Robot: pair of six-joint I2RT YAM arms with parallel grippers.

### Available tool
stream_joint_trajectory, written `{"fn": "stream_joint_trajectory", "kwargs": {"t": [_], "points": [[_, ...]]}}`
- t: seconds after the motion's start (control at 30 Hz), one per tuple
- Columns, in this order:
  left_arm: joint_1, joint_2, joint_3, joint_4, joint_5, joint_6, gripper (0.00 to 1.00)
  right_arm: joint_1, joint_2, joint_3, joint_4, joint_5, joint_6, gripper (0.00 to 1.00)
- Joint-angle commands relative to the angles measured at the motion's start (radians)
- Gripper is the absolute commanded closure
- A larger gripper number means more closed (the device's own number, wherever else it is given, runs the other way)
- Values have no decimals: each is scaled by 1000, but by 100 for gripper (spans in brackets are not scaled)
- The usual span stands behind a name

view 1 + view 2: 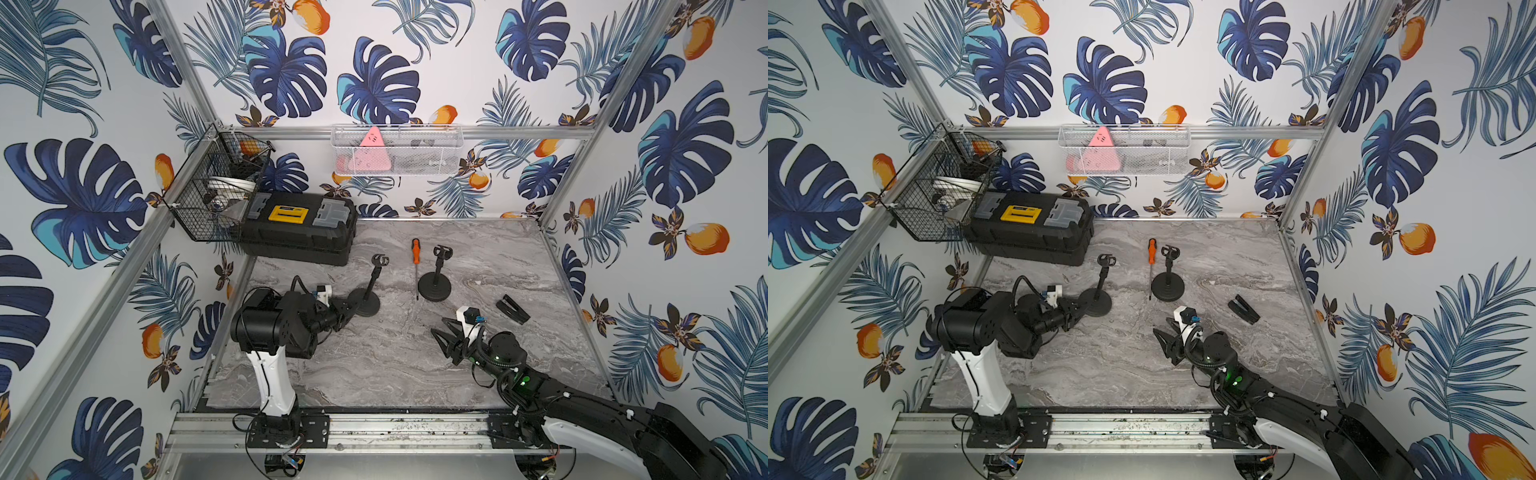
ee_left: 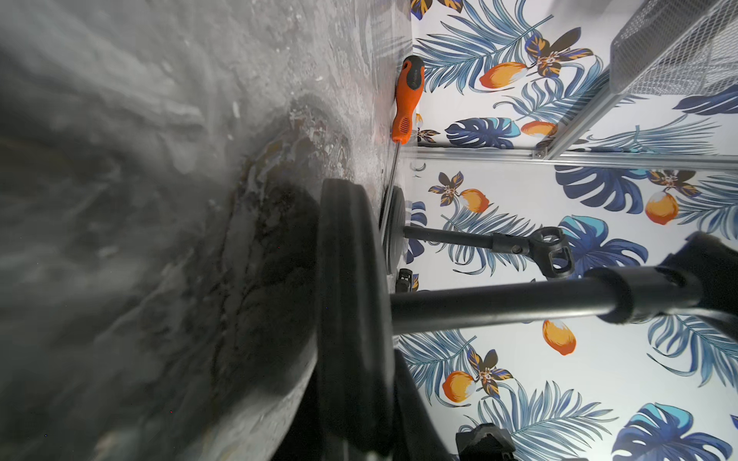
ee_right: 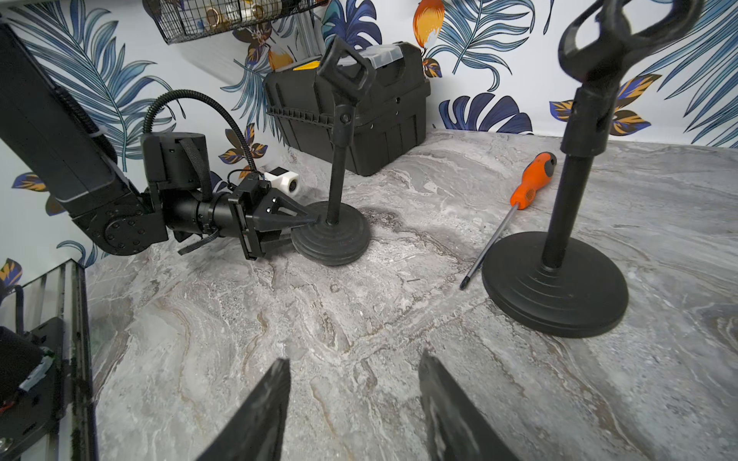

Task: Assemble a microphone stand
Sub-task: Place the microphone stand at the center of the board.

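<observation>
Black stand base (image 3: 339, 241) clamped in left tool (image 3: 308, 226); right tool (image 3: 355, 359) apart.

My bench (image 1: 374, 365) is grey and marble-veined. The microphone stand (image 1: 368, 303) at my left pincer (image 1: 351, 305) is matte black, like the second stand (image 1: 434, 286) ahead of my right pincer (image 1: 437, 325). The screwdriver (image 1: 414, 251) beside that has an orange handle. Past the left pincer I see a black toolbox (image 1: 299, 237) with a yellow label. The wallpaper (image 1: 374, 83) is white with blue leaves and orange fruit.
</observation>
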Motion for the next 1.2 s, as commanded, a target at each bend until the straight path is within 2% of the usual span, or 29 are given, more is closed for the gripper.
{"fn": "stream_joint_trajectory", "kwargs": {"t": [0.0,0.17,0.37,0.5,0.83,1.0,1.17], "points": [[0,56,3,113,-3,-46,99,0,10,7,21,7,-2,45],[3,115,0,151,-6,-62,78,0,8,2,22,10,-1,44],[10,151,-11,184,-9,-80,65,0,-24,-6,6,13,-2,44],[13,131,-17,109,-22,-46,59,0,-41,-10,-1,14,-4,44],[26,-42,-25,-285,-94,112,51,-1,-62,-28,13,47,-13,43],[28,-150,-14,-484,-131,184,44,-1,-49,-36,27,60,-22,42],[29,-294,18,-773,-205,289,35,-1,-62,-48,23,100,-29,37]]}}
